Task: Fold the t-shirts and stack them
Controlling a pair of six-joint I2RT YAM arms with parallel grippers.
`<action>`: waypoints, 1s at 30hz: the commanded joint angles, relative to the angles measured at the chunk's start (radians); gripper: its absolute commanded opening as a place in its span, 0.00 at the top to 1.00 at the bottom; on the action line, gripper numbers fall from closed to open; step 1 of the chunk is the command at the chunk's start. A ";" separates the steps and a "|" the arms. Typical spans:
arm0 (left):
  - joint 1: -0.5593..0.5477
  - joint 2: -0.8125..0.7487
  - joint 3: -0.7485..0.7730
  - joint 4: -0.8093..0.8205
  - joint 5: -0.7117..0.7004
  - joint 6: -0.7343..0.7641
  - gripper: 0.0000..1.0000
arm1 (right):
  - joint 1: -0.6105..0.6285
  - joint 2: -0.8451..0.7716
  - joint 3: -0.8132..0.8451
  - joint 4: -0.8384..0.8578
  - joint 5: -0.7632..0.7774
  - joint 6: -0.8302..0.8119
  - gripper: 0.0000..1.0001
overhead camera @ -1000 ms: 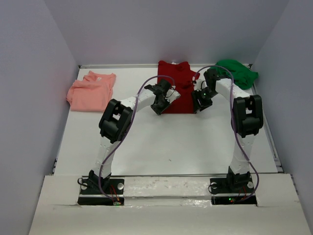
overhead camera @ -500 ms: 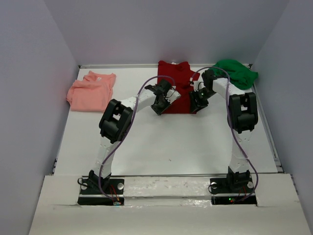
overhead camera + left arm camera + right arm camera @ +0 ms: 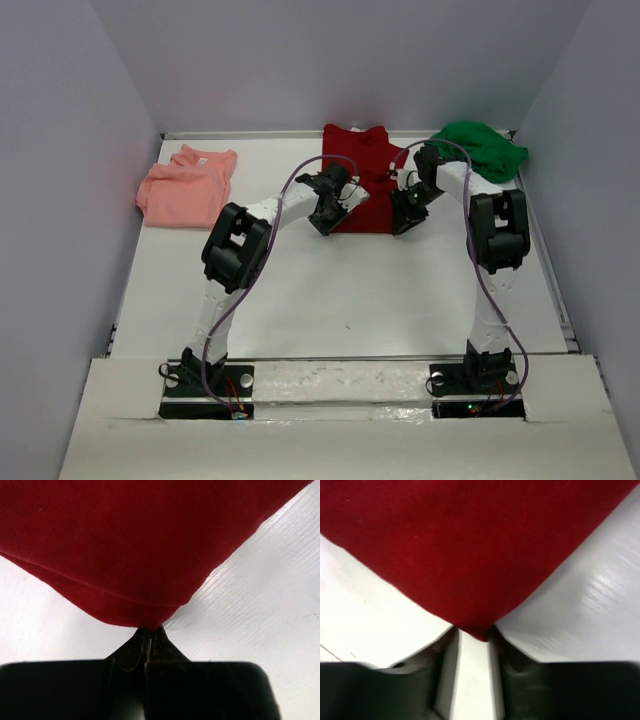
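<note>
Our left gripper (image 3: 150, 631) is pinched tight on the near left corner of the red shirt (image 3: 358, 155), upper centre; our right gripper (image 3: 472, 630) stands half-wide around its near right corner. Farther back, the pink shirt (image 3: 187, 187) lies upper left, the green shirt (image 3: 485, 148) upper right.

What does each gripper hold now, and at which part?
The left gripper is shut on a near corner of the red shirt. The right gripper holds nothing yet: its jaws stand apart around the other near corner.

A robot lab cell: grey walls (image 3: 70, 200) box a white table (image 3: 330, 290) bearing two arms (image 3: 238, 245).
</note>
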 commanded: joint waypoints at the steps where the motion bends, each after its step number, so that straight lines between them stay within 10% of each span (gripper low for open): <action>1: -0.012 -0.089 -0.014 -0.024 0.001 0.009 1.00 | -0.009 -0.052 -0.023 -0.015 0.027 -0.018 0.73; 4: -0.013 -0.097 -0.024 -0.021 -0.002 0.009 1.00 | -0.009 -0.049 -0.014 -0.020 0.030 -0.017 1.00; 30: -0.018 -0.212 -0.174 -0.026 -0.080 0.060 1.00 | -0.019 -0.115 -0.003 -0.087 0.108 -0.050 1.00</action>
